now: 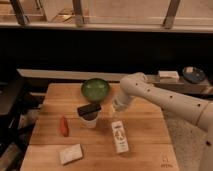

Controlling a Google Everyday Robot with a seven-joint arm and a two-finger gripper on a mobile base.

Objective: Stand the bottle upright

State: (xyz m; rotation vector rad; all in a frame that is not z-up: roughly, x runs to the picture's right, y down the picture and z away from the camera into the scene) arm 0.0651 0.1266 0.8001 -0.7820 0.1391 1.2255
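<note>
The bottle [119,136] lies flat on the wooden table [150,135], whitish with a pale label with dark print, its cap end pointing away from me. My gripper [115,112] hangs from the white arm [150,92] that reaches in from the right. It sits just above the bottle's far end, close to the cap. I cannot tell whether it touches the bottle.
A white cup with a black lid [89,114] stands just left of the gripper. A green bowl [95,89] is behind it. A red object [64,126] and a white block [70,153] lie at the left front. A dark ledge runs behind the table.
</note>
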